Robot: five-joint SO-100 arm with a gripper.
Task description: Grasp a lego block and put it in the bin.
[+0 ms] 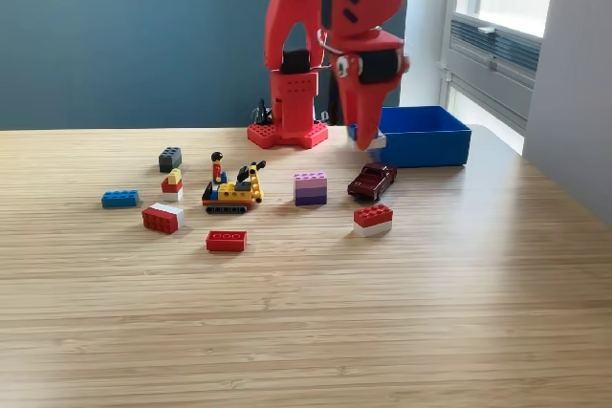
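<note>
One blue bin (417,136) counted on table (306,332). One red arm, one gripper (367,140), one small blue-white block (371,138) seen at its tip. Loose bricks counted: seven – black (170,158), blue (120,199), two red-white (163,218) (372,219), red (227,241), purple-pink stack (310,188), small red-yellow-white stack (172,183), possibly several pieces. One minifigure (217,166). One yellow tracked vehicle (232,195). One dark red toy car (371,180).

No readable text, labels or numbers anywhere.
</note>
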